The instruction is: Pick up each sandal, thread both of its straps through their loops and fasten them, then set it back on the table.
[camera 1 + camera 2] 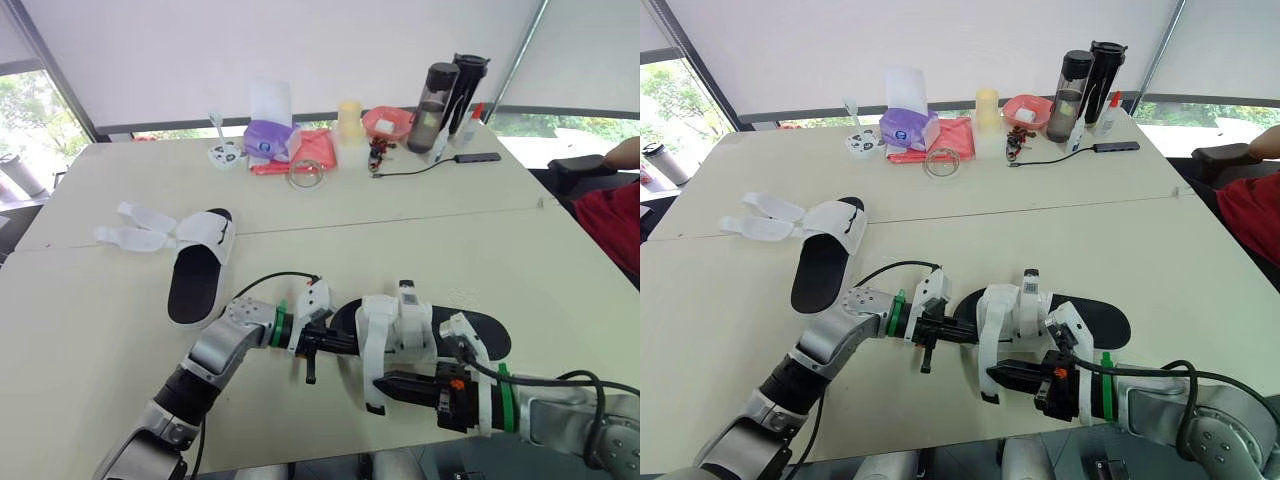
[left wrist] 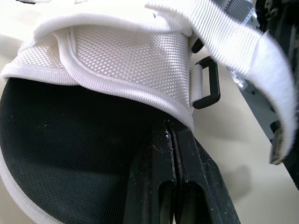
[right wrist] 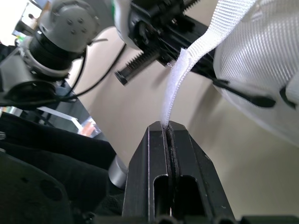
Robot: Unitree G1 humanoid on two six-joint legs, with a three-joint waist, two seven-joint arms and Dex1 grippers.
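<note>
The near sandal (image 1: 470,330), black-soled with a white mesh upper (image 1: 400,325), lies at the table's front edge between my two grippers. My left gripper (image 1: 350,342) is shut on its edge just under the upper (image 2: 126,51), beside a black loop (image 2: 208,84). Below the upper, my right gripper (image 1: 388,383) is shut on the end of a white strap (image 3: 180,79), which runs up from the fingers to the upper. The second sandal (image 1: 198,268) rests flat at the left, its two white straps (image 1: 140,228) lying open on the table.
Along the far side stand a purple tissue box (image 1: 268,135), a pink cloth (image 1: 305,150), a pink bowl (image 1: 387,122), two dark bottles (image 1: 448,90) and a black cable (image 1: 420,168). A person in red (image 1: 612,215) sits at the right edge.
</note>
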